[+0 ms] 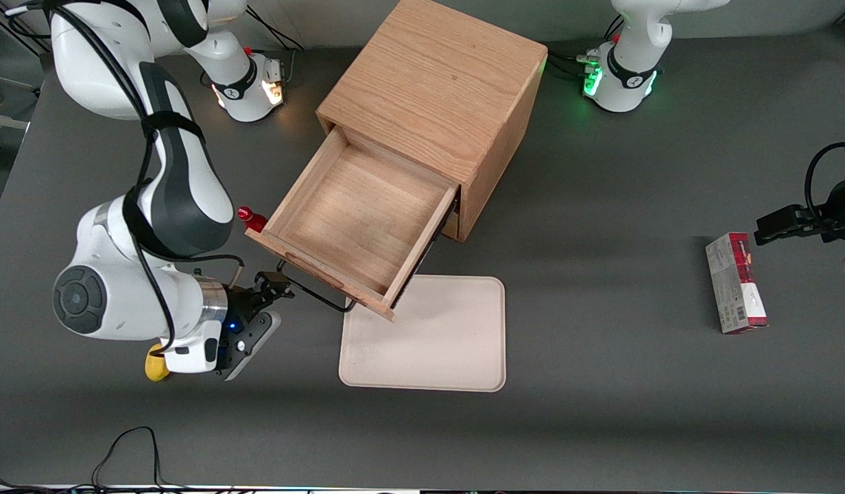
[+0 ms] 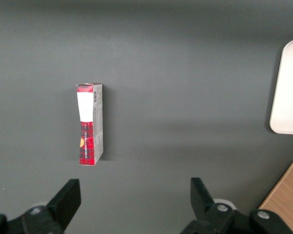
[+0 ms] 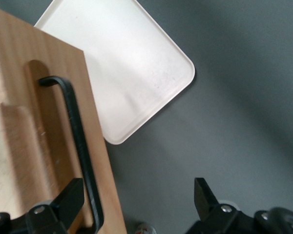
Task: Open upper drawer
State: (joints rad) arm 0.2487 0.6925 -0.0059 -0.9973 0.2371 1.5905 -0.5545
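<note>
Gripper (image 1: pixel 275 287) fingers are spread apart around one end of the black bar handle (image 1: pixel 317 291), not squeezing it.

Most of the lower drawer is hidden under the upper drawer (image 1: pixel 357 219), and a yellow thing (image 1: pixel 155 364) peeks out from under the arm, too hidden to name. One upper drawer sticks far out of the one oak cabinet (image 1: pixel 436 89), toward the front camera, bare wood inside, its corner hanging above the one cream tray (image 1: pixel 429 343). One red and white box (image 1: pixel 736 283) lies toward the parked arm's end. One small red thing (image 1: pixel 252 218) sits beside the drawer.
</note>
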